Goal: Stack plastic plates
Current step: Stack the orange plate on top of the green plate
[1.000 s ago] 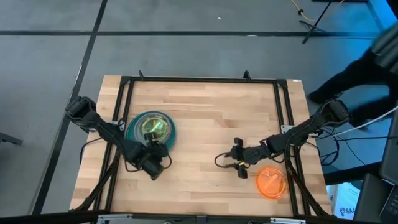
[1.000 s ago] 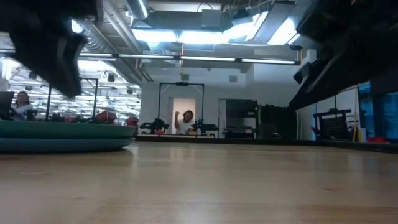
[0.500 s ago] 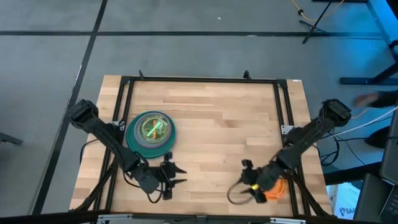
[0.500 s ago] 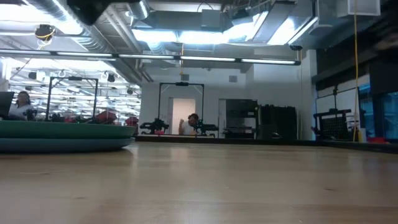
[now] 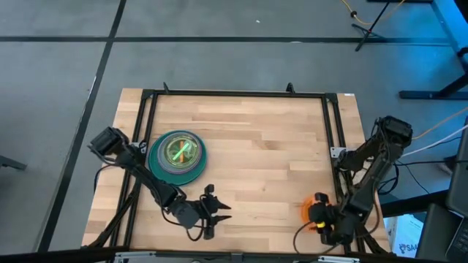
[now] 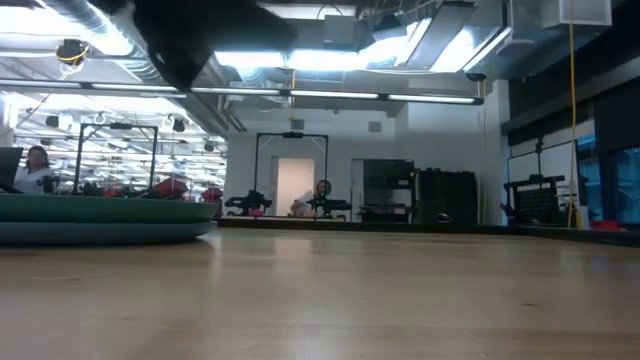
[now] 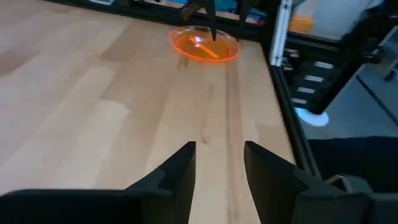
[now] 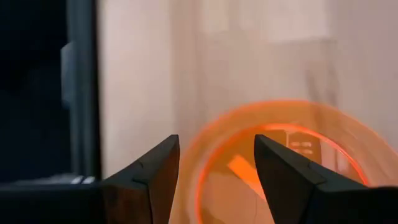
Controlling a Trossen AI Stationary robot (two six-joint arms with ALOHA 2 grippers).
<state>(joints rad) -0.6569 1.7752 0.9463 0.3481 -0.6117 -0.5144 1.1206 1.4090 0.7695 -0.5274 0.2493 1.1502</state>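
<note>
The right tool [image 5: 319, 217] hangs open, empty, right above the orange plate [image 7: 205, 45] near the worktop's [image 5: 248, 146] front right corner. The left tool [image 5: 218, 212], apparently open and empty, sits front-centre, the stacked plates [image 5: 177, 155] behind it.

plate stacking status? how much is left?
Mostly done: a stack of plates sits at the table's left, green on top. In hand: nothing held; the open right gripper hovers over the lone orange plate by the right front corner. The open left gripper waits near the front. Left: stack the orange one.
</note>
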